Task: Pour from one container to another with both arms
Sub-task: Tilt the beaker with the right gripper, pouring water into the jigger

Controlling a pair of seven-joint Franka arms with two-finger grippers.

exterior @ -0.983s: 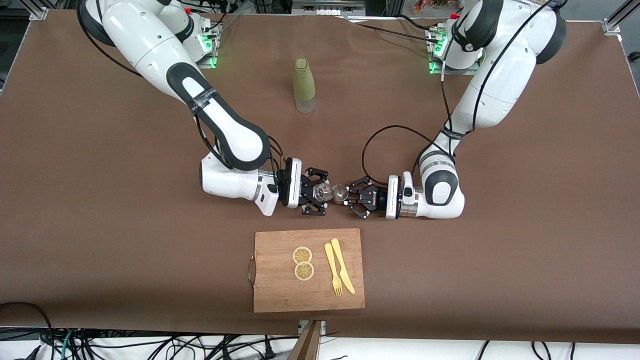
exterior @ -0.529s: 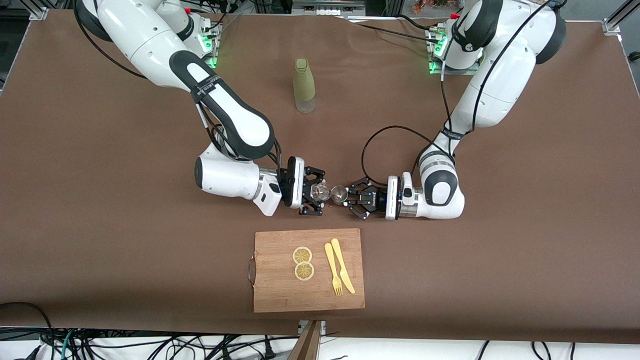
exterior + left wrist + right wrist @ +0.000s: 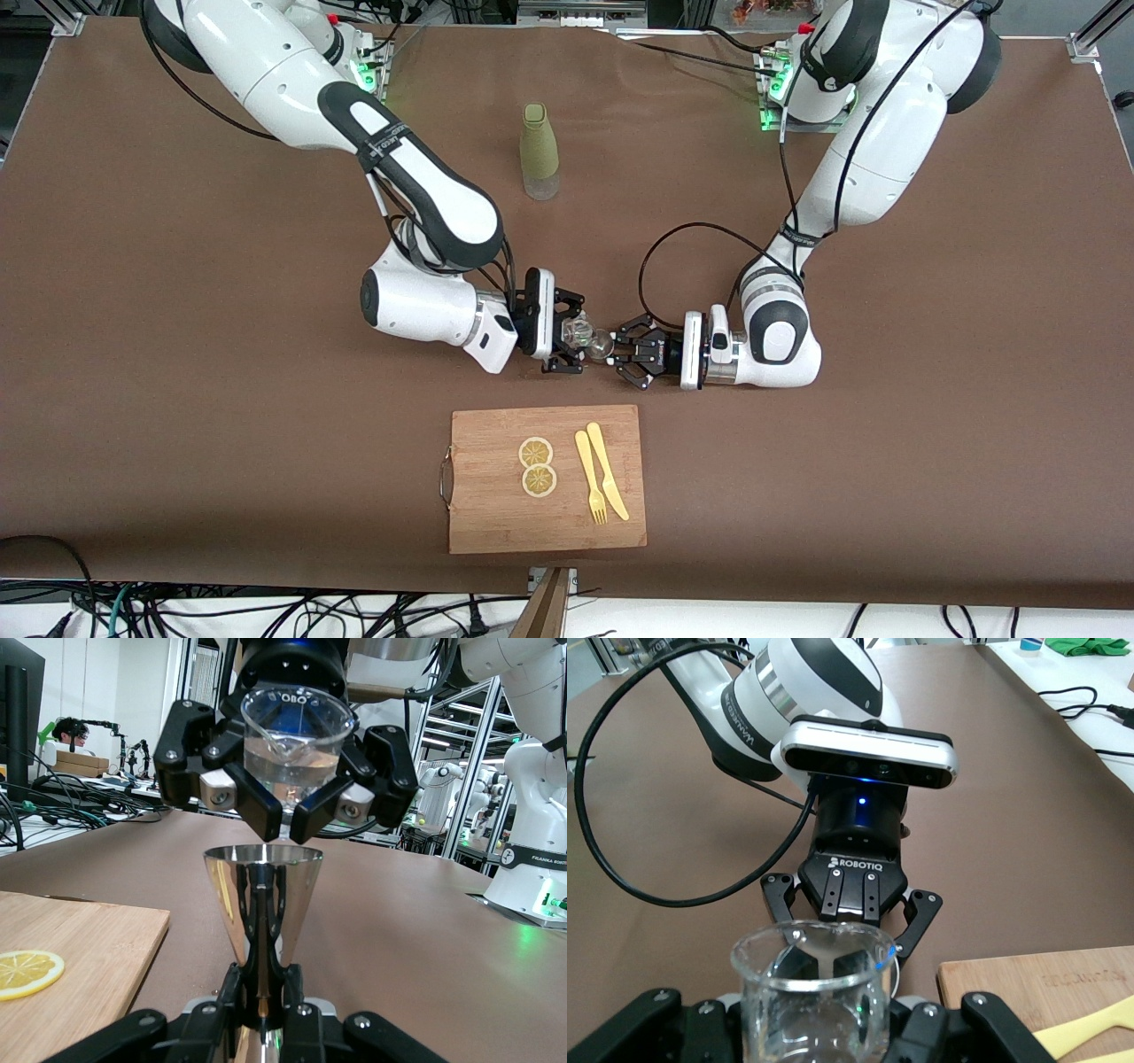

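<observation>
Right gripper (image 3: pixel 574 342) clamps a tilted glass beaker (image 3: pixel 297 744) above the steel jigger (image 3: pixel 263 904) pinched upright by left gripper (image 3: pixel 620 352); left gripper near horizontal, right slanted down.

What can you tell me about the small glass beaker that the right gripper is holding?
The glass beaker is clear, with a pouring lip, and holds some clear liquid. The right gripper is shut on it, its black fingers clamping both sides. It tilts toward the metal jigger, just above that cup's open mouth, which the left gripper holds.
</observation>
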